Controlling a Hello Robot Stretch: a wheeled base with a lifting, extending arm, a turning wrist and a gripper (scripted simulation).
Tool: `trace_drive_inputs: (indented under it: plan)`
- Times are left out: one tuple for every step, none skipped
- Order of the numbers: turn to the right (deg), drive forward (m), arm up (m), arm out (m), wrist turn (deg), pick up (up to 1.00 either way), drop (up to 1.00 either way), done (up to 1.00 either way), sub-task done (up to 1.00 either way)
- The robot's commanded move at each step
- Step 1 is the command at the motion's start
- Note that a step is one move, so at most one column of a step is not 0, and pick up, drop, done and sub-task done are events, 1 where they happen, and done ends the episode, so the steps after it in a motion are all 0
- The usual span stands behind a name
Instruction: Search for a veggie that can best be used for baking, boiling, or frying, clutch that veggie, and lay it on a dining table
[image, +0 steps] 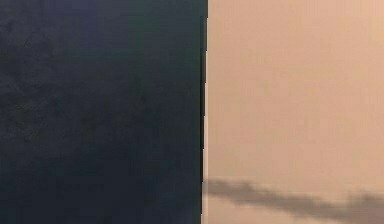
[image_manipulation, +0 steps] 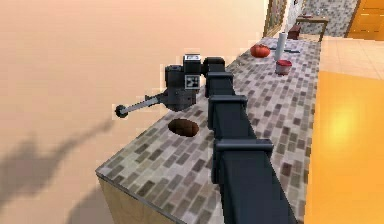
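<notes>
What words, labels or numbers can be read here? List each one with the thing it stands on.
Readable text: none.
White squares at the arm's far end: black marks only, a pattern, no letters or numbers.
Potato, red round thing and brick-patterned countertop: no print can be made out.

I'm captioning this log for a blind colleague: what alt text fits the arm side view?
The robot's dark arm stretches over a grey brick-patterned countertop, its claw empty against a peach wall, with a brown oval potato lying on the counter beside the arm. A red round thing sits at the far end.
</notes>
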Motion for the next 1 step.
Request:
trace_drive_inputs:
  plan:
    - [0.0,0.0,0.0,0.0,45.0,0.0,0.0,0.0,0.0]
